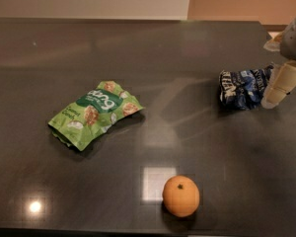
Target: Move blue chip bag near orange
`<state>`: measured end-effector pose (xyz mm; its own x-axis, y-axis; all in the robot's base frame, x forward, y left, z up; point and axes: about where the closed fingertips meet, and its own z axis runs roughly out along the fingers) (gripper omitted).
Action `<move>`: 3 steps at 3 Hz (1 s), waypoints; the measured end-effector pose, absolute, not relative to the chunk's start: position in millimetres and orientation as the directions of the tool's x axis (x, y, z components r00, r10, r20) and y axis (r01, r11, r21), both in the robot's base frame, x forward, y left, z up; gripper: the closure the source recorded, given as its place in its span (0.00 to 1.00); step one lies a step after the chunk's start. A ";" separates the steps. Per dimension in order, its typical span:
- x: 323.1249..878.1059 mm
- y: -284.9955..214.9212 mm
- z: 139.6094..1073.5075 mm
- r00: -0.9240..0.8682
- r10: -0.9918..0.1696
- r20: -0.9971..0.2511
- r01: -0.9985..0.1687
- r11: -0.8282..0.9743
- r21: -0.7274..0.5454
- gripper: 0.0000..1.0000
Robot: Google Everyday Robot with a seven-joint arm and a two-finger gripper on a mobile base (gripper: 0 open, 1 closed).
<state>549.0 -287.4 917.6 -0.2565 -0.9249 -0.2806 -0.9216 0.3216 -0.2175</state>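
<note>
Dark glossy desk. Orange sits near the front edge, stem dimple facing up, nothing touching it.

Blue bag lies up and to the right of the orange, well apart from it. It is crumpled and flat on the desk, with white lettering showing at its left end.

End effector is farther right of the orange than the blue bag, coming in from the right edge of the view. Its cream lower part slants down above the desk and overlaps the blue bag's right end in the view, with a grey rounded part above it. The end effector is apart, not clamped on the blue bag.

Green bag lies up and to the left of the orange, well apart. It lies flat and tilted, white logo up.

A square reflection sits just left of the orange. A small glare spot is far left of the orange.
</note>
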 end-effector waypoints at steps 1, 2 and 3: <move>567.4 -299.7 897.7 -0.259 -0.931 -0.259 -0.932 0.312 -0.187 0.00; 582.6 -308.7 881.8 -0.260 -0.935 -0.242 -0.938 0.304 -0.164 0.00; 587.0 -311.2 877.5 -0.261 -0.936 -0.238 -0.940 0.302 -0.159 0.00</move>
<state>587.0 -311.2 877.5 -0.2606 -0.9357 -0.2379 -0.9399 0.3022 -0.1588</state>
